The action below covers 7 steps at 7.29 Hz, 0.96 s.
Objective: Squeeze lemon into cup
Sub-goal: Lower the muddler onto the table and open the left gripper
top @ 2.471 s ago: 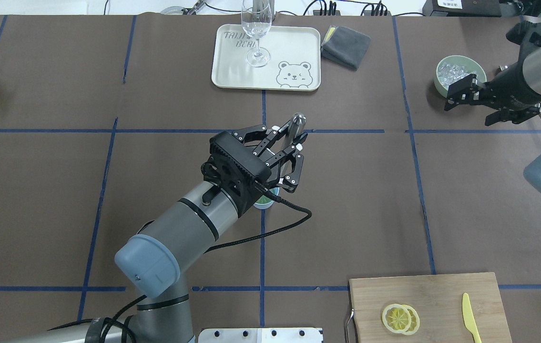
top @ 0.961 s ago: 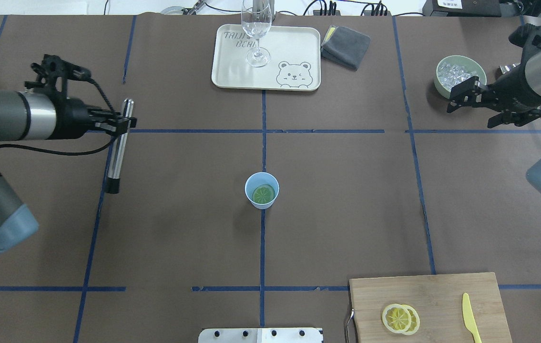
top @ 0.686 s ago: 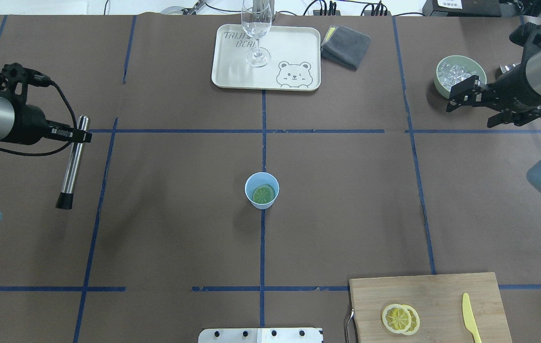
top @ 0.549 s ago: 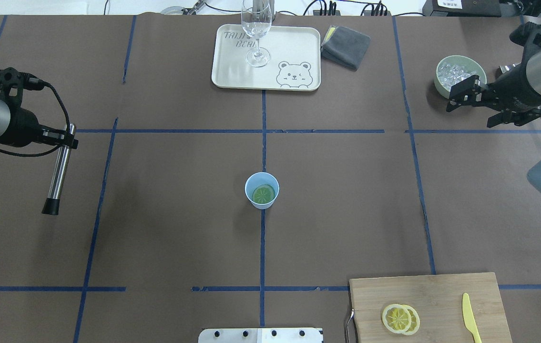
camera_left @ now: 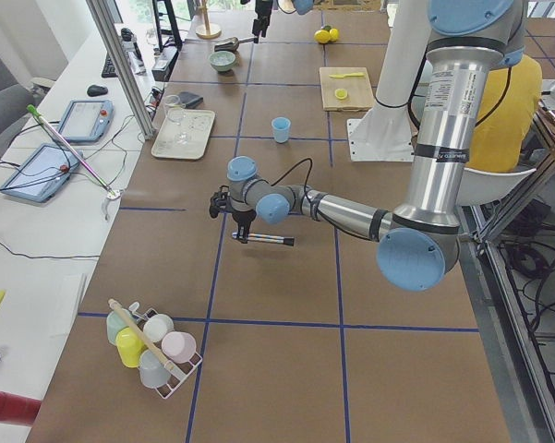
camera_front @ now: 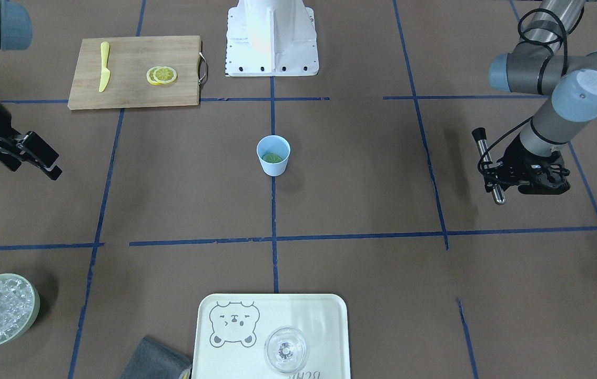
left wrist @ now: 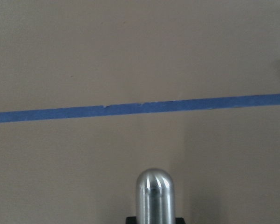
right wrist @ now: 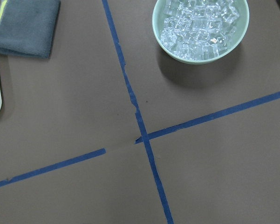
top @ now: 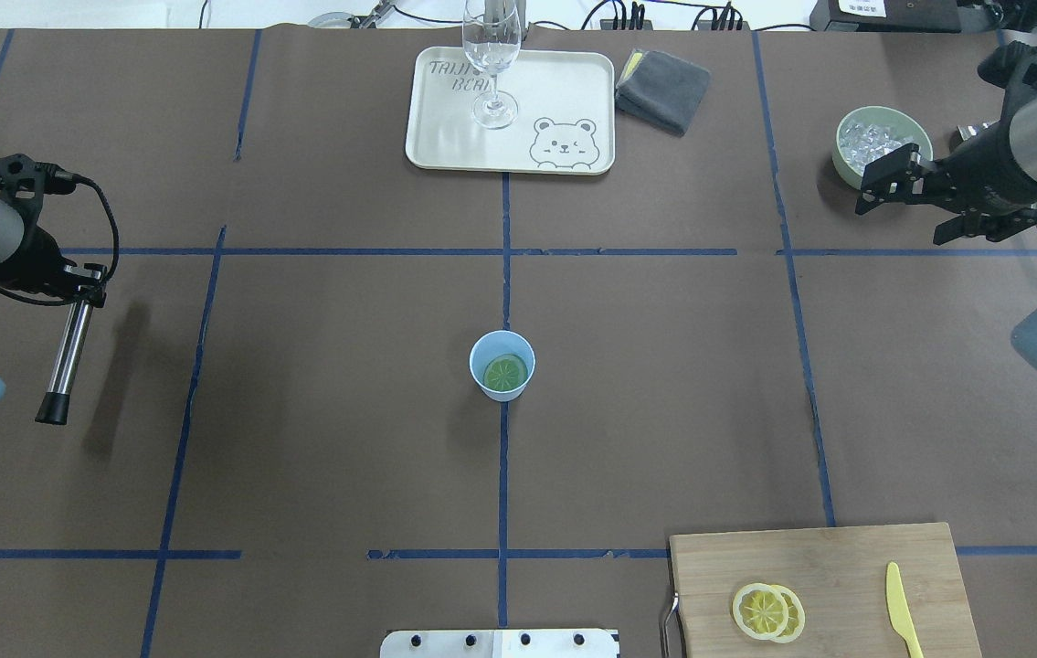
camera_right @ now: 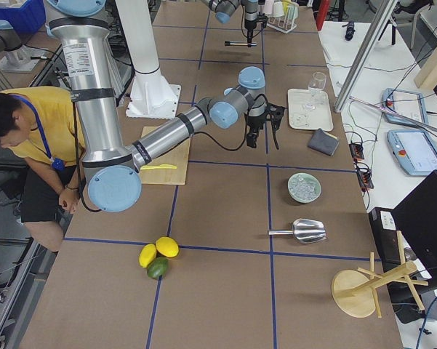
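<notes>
Left arm comes in low over the left edge of the desk, wrist bent downward. Left end effector pinches the bare end of a steel rod; the rod is held clear of the desk, black tip toward the robot. Right arm at far right, forearm angled inward. Right end effector has its fingers spread and holds nothing, just beside the ice bowl. Cup stands upright at desk centre, well apart from both arms. Lemon lies flat inside it.
</notes>
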Each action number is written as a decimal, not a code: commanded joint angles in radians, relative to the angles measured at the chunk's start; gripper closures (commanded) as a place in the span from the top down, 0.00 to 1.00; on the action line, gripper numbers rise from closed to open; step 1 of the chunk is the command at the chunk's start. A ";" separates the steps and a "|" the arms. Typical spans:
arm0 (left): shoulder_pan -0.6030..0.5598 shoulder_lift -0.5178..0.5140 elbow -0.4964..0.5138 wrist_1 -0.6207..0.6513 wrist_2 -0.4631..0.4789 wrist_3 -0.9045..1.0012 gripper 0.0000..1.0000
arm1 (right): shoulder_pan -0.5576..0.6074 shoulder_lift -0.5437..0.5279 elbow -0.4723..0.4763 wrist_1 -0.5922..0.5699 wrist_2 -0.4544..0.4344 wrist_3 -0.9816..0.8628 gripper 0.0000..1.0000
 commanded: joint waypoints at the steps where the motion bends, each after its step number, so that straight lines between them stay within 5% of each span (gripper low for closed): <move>1: -0.002 -0.003 0.042 -0.001 -0.003 0.025 0.00 | 0.000 0.000 0.001 0.000 0.000 0.001 1.00; 6: -0.002 -0.013 0.079 0.000 -0.006 0.005 0.00 | 0.002 -0.002 0.021 0.000 0.002 0.001 1.00; 7: -0.001 -0.013 0.079 -0.004 -0.005 0.006 0.21 | 0.002 -0.002 0.021 0.000 0.002 0.001 1.00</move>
